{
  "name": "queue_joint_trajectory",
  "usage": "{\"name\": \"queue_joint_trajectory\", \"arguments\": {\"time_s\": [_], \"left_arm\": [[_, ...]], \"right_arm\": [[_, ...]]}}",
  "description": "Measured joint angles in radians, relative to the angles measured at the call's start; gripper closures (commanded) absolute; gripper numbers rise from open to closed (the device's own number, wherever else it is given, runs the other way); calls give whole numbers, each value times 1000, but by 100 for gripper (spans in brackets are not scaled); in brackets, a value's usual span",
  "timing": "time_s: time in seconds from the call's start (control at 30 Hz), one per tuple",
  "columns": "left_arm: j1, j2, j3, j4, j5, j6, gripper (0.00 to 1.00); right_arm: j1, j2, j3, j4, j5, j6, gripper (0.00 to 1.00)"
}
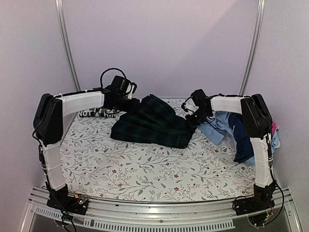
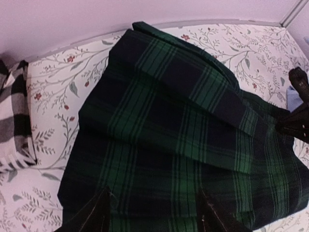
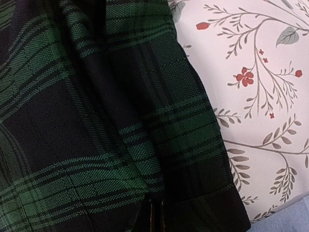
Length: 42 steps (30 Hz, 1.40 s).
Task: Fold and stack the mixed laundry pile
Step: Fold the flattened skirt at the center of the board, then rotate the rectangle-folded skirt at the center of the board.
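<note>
The dark green-navy plaid garment lies partly folded at the back middle of the table. My left gripper is over its back left part. In the left wrist view the gripper is open, with its fingers wide apart well above the plaid cloth. My right gripper is at the garment's right edge. In the right wrist view it is shut, with plaid cloth pinched between the tips. The black-and-white checked shirt lies at the back left, and also shows in the left wrist view.
Light blue, navy and pink pieces are heaped at the right under the right arm. The floral table covering spreads across the front. A wall runs close behind the garments.
</note>
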Motion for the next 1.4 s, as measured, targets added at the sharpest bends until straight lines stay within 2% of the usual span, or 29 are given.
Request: {"name": "queue_joint_trajectory", "arguments": {"time_s": [0.2,0.47,0.57,0.67,0.77,0.83,1.0,1.17,1.27,1.4], "left_arm": [[-24,-248,-355,2,36,-132,40],[-25,-450,-649,-6,82,-346,40],[-25,-507,-742,5,102,-412,40],[-18,-518,-802,24,120,-454,40],[-4,-482,-806,45,137,-463,42],[6,-437,-784,52,144,-455,43],[27,-290,-663,55,153,-386,43],[50,-171,-524,53,158,-322,43],[62,-80,-414,43,153,-287,43],[84,-27,-320,19,141,-253,41]], "right_arm": [[23,8,4,-4,-18,-6,100],[161,-58,-132,60,-79,2,100],[242,-112,-222,69,-158,10,100],[307,-158,-305,59,-298,8,100],[354,-212,-400,40,-425,1,99],[369,-243,-443,17,-476,2,76],[350,-264,-449,-5,-553,36,56],[214,-312,-466,52,-588,150,56],[111,-368,-476,78,-586,222,60],[53,-377,-475,103,-581,283,60]]}}
